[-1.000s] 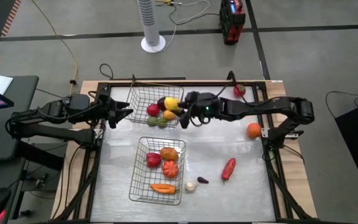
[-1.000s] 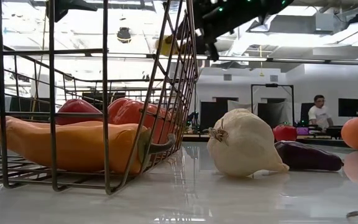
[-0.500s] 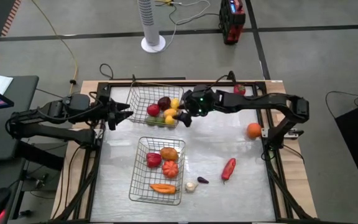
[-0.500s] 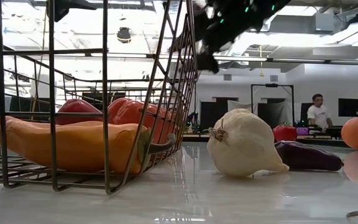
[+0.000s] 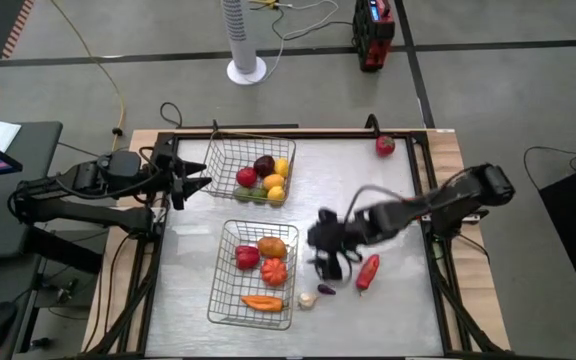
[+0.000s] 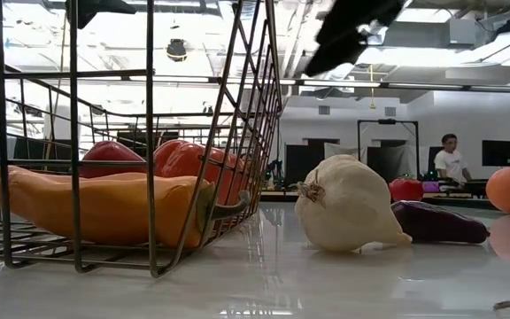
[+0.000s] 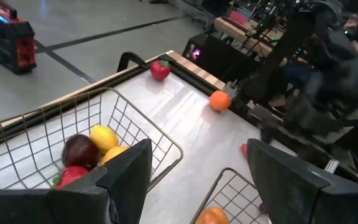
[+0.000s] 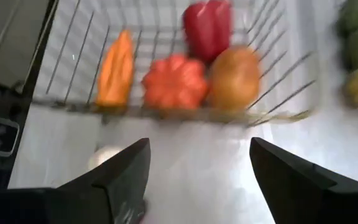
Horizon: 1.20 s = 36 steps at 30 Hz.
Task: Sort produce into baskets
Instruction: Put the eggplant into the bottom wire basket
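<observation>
Right gripper (image 5: 326,262): fingers spread wide, nothing between them, hovering over bare table between the near basket (image 5: 224,300) and the long red pepper (image 5: 368,271). Left gripper (image 5: 200,180): fingers also apart, empty, parked at the left edge of the far basket (image 5: 218,165).

Both baskets are rectangular silver wire mesh with open grid sides.

Far basket holds a dark plum (image 5: 264,165), a lemon (image 5: 282,167), a red piece (image 5: 246,177), two green pieces (image 5: 247,194) and two more yellow-orange pieces (image 5: 274,187), all bunched at its right end.

Near basket holds a red pepper (image 5: 247,256), a round orange-brown piece (image 5: 272,247), a ribbed orange-red piece (image 5: 273,271) and a carrot-like orange piece (image 5: 262,302); the last lies along the near wall, long axis left-right.

Loose on the table: garlic (image 5: 307,299), white and bulbous, just right of the near basket; a small dark elongated piece (image 5: 325,290) beside it; the long red pepper, axis running near-far with a slight tilt; an orange (image 7: 219,100) near the right edge; a red apple-like piece (image 5: 385,146) at the far right corner.

Table top (image 5: 348,200) is glossy and pale.
</observation>
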Motion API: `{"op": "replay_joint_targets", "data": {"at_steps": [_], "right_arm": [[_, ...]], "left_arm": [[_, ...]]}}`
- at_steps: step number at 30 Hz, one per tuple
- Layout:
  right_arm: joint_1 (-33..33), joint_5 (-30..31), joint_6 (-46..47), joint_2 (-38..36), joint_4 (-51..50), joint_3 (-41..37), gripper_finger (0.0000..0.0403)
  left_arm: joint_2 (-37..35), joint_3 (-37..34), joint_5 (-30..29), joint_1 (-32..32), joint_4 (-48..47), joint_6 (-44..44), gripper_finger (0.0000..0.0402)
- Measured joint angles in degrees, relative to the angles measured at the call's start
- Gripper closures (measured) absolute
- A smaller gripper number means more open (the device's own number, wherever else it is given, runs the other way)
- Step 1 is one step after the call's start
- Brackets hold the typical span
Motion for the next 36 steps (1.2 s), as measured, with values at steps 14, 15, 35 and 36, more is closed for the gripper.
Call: {"op": "replay_joint_targets", "data": {"at_steps": [14, 15, 35, 36], "right_arm": [[16.0, 8.4, 18.4, 13.5, -2.9, 0.0, 0.0114], [16.5, 8.5, 19.2, 14.0, -3.0, 0.0, 0.0114], [17.9, 11.7, 19.7, 19.1, -0.8, 0.0, 0.0139], [17.9, 11.5, 19.6, 19.3, -0.8, 0.0, 0.0144]], "left_arm": [[0.0, 0.0, 0.0, 0.0, 0.1, 3.2, 0.0152], [0.0, 0.0, 0.0, 0.0, 0.1, 3.4, 0.0152], [0.0, 0.0, 0.1, 0.0, 0.1, 4.2, 0.0152], [0.0, 0.0, 0.1, 0.0, 0.1, 4.2, 0.0152]]}}
